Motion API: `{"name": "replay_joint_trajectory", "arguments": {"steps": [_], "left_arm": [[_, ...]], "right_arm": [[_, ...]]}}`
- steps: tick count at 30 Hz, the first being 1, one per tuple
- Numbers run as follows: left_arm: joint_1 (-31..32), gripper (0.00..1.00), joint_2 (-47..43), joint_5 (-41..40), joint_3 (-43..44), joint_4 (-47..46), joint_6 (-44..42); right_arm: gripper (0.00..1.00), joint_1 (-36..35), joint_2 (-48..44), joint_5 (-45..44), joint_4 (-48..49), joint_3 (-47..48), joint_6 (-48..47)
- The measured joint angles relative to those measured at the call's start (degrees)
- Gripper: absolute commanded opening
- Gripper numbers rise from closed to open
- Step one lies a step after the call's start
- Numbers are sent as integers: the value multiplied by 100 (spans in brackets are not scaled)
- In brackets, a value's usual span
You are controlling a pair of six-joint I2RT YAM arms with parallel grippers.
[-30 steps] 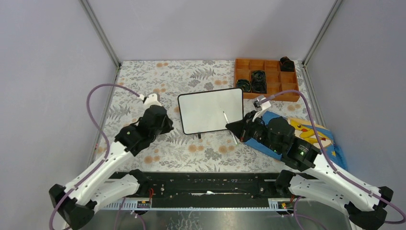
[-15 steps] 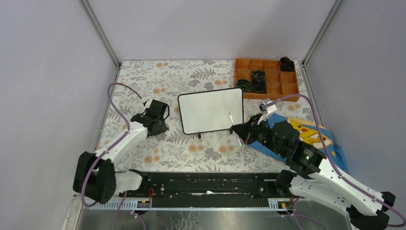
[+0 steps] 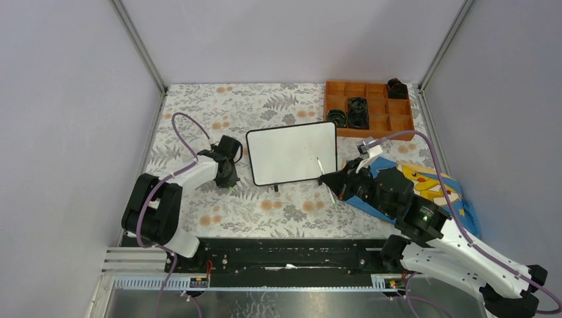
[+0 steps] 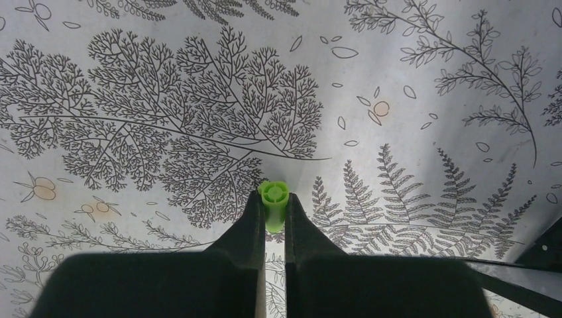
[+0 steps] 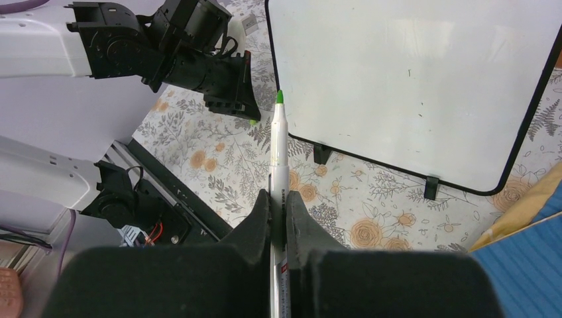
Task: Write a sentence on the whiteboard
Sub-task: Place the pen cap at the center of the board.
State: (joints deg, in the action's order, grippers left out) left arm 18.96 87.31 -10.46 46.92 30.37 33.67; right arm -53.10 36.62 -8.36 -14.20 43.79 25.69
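Pinching a green marker (image 5: 277, 149), right hand (image 5: 277, 202) hovers near whiteboard (image 5: 411, 86).

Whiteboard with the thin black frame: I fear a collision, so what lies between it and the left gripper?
Only a strip of bare floral tablecloth separates the left gripper from the white black-framed whiteboard, seen in the top view.

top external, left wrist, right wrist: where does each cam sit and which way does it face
Top external: above and behind the bases, looking down on the fern-print table; the left arm and right arm both show.
Left wrist: on the left arm, facing straight down at the table; its fingers pinch a green cap.
Right wrist: on the right arm, facing along its marker toward the whiteboard; its fingers show.
Shared: top external and right wrist both see whiteboard and left arm.
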Motion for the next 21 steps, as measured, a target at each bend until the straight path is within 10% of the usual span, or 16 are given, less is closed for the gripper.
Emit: {"name": "replay_joint_trajectory", "arguments": {"steps": [21], "left_arm": [[-177,37,146,197,0,-308,-66]], "right_arm": [[0,2,118,-2,-57,-48,0]]}}
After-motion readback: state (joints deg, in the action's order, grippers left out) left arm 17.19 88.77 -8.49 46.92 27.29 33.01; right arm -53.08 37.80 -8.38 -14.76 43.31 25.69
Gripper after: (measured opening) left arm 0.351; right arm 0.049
